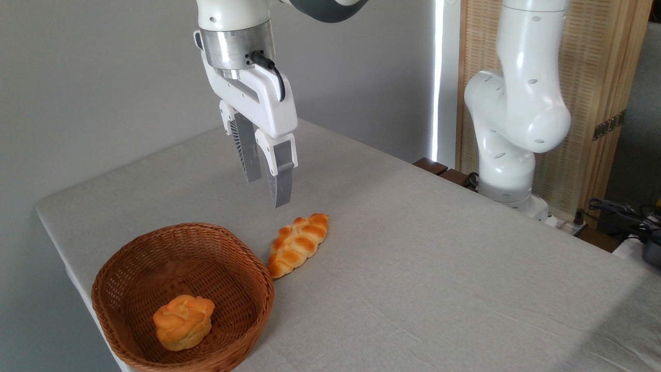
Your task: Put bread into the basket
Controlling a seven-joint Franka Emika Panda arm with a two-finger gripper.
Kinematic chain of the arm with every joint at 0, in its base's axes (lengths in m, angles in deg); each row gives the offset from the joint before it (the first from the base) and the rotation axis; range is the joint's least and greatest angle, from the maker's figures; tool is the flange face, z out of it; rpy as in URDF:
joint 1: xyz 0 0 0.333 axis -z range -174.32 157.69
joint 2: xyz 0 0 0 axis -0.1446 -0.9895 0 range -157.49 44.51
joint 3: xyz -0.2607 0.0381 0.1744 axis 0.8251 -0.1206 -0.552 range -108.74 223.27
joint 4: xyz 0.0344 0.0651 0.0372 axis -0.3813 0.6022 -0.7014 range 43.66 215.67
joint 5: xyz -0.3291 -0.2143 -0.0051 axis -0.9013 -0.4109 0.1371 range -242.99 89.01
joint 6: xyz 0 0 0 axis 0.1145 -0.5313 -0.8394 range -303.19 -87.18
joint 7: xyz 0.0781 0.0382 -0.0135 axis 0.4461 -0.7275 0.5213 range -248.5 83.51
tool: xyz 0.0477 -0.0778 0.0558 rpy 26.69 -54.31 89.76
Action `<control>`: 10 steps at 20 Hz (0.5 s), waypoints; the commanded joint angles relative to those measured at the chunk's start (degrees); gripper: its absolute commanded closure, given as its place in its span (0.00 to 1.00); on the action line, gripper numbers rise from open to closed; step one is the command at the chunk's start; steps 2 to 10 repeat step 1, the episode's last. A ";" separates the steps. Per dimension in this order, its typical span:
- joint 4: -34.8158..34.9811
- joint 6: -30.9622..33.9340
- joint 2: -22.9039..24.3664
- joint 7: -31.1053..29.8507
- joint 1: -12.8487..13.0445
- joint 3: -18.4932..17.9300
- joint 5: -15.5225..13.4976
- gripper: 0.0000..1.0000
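Sitting inside the basket (129, 279), near its front wall, the bread (184, 321) is already placed. The gripper (268, 190) is hanging empty above, fingers fully parted, gripping nothing, up-right of the bun.

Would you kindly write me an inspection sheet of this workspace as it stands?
Surface: table under a pale grey cloth, lightly creased.
Job's things: round bun lies inside the wicker basket at the front left.
Clutter: braided loaf on the cloth, its near end at the basket rim.
Grippers: gripper empty above the table behind the loaf, jaws fully parted.
Cables: black cable at the wrist; more leads off the table at right.
Surroundings: grey wall, wooden slatted screen behind the arm base.
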 commanded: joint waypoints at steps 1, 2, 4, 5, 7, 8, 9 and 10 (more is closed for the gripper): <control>-0.81 1.49 0.22 1.04 0.18 -0.54 -1.19 0.00; -0.81 1.49 0.22 1.04 0.18 -0.54 -1.19 0.00; -0.81 1.49 0.22 1.04 0.18 -0.54 -1.19 0.00; -0.81 1.49 0.22 1.04 0.18 -0.54 -1.19 0.00; -0.81 1.49 0.22 1.04 0.18 -0.54 -1.19 0.00; -0.81 1.49 0.22 1.04 0.18 -0.54 -1.19 0.00; -0.81 1.49 0.22 1.04 0.18 -0.54 -1.19 0.00; -0.81 1.49 0.22 1.04 0.18 -0.54 -1.19 0.00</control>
